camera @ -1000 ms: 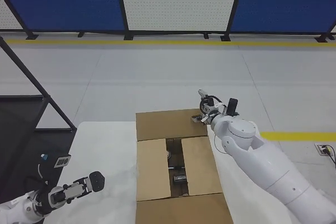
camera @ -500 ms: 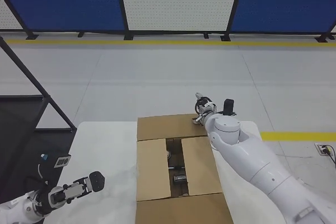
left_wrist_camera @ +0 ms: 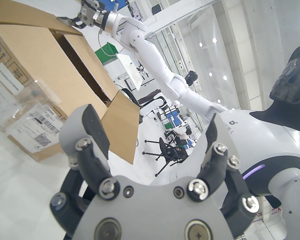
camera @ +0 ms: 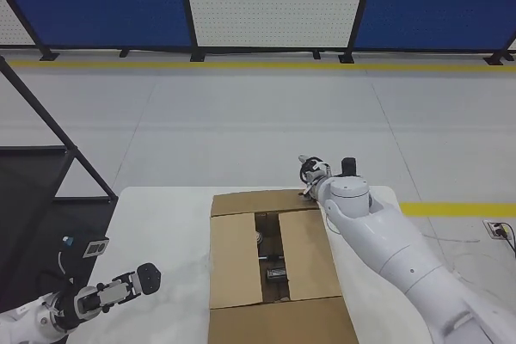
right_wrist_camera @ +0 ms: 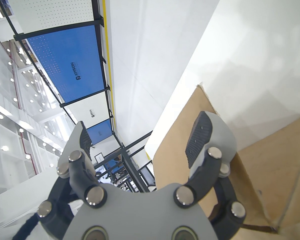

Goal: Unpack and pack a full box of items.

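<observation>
The right claw (camera: 307, 172) is spread wide and grips nothing. One finger (right_wrist_camera: 198, 136) lies over the edge of the far flap (camera: 254, 203) of the box (camera: 236, 258); the other stands clear of it. The left claw (camera: 143, 279) is wide open and empty, over the worktop (camera: 163, 232) at lower left of the top view, well apart from the box. The box sits at lower centre, with items (camera: 273, 273) visible between its inner flaps. Its side carries a barcode label (left_wrist_camera: 43, 126) and handling symbols (left_wrist_camera: 5, 58); the text is not legible
</observation>
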Available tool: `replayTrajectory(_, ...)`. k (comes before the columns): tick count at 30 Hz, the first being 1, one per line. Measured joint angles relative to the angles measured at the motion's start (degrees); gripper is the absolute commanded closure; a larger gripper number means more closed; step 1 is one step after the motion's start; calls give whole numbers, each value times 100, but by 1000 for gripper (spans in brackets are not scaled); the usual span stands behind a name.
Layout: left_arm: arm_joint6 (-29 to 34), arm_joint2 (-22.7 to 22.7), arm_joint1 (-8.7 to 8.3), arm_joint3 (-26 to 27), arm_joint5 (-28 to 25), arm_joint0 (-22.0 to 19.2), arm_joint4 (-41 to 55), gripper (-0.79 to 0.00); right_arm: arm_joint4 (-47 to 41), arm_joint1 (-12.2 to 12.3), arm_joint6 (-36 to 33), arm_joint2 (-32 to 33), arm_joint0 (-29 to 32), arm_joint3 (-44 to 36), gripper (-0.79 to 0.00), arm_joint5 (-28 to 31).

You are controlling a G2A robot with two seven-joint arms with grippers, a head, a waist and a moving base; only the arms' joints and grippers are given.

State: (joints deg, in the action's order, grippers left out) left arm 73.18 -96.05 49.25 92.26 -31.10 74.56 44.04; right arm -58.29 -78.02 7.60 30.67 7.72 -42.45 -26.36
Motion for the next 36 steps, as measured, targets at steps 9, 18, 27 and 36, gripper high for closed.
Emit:
replayTrajectory(9, 0, 0, 0, 0, 0, 0, 0, -785, 513, 172, -887, 321, 136, -14, -785, -227)
replayTrajectory(18, 0, 0, 0, 0, 0, 0, 0, -785, 1158, 424, -1595, 666, 397, -318, -785, -346)
replayTrajectory(27, 0, 0, 0, 0, 0, 0, 0, -785, 1477, 621, -1674, 1146, 743, -858, -785, -419)
replayTrajectory(36, 0, 0, 0, 0, 0, 0, 0, -785, 1489, 644, -1606, 1533, 929, -1095, -785, -268)
